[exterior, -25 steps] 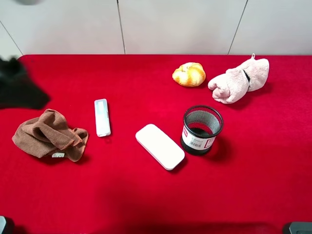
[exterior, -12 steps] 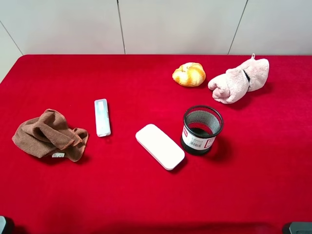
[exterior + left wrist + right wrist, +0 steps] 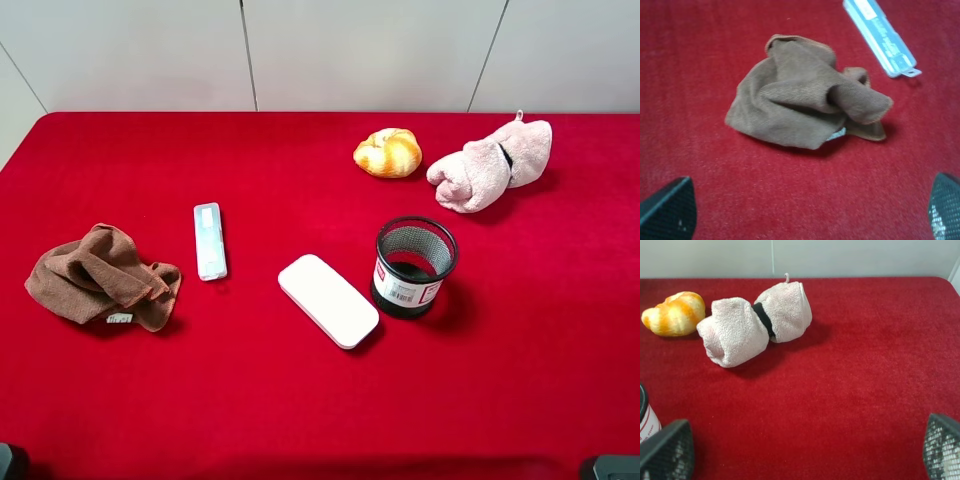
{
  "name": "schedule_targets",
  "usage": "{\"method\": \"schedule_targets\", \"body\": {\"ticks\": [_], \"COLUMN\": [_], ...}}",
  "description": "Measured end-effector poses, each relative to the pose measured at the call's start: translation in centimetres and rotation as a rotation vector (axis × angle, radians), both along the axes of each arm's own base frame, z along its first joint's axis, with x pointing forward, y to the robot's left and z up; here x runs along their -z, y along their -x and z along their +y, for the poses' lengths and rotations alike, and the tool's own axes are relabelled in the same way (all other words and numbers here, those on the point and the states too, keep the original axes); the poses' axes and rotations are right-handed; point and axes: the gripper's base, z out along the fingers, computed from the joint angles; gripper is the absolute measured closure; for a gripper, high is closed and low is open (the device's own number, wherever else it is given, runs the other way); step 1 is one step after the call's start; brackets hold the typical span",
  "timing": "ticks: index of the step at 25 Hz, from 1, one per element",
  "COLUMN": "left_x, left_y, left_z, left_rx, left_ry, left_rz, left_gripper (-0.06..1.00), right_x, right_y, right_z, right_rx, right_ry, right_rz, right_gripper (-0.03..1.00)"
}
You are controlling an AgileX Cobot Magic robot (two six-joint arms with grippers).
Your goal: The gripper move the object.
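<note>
The black wire-mesh pen cup (image 3: 415, 266) with a white and red barcode label stands upright on the red tablecloth, right of centre. A sliver of it shows at the edge of the right wrist view (image 3: 645, 416). No arm shows in the exterior high view. My left gripper (image 3: 806, 220) is open and empty, its fingertips (image 3: 667, 210) wide apart above a brown cloth (image 3: 805, 102). My right gripper (image 3: 804, 452) is open and empty, its fingertips (image 3: 942, 446) wide apart over bare red cloth, with the cup off to one side.
A white flat oblong case (image 3: 328, 300) lies just left of the cup. A slim white box (image 3: 209, 240) and the brown cloth (image 3: 100, 277) lie on the left. A bread-like toy (image 3: 387, 152) and a rolled pink towel (image 3: 490, 165) lie at the back right.
The dark left arm that showed at the left edge of the exterior view a second ago has left that view. The objects on the table have not moved.
</note>
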Motion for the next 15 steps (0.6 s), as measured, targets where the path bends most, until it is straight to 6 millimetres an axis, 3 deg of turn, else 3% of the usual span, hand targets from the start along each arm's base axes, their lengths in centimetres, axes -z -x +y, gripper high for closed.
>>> {"method": "schedule_targets", "body": {"ticks": [15], "left_x": [0.1], "left_y": [2.9], "left_z": [-0.3], "left_rx": [-0.092], "left_ry": [-0.067], "left_rz": [-0.195], "left_gripper": [0.03], "right_x": [0.0], "right_y": [0.0], "right_z": [0.0], "right_rx": [0.0], "right_ry": [0.0], "right_rz": [0.0], "right_gripper": [0.28]}}
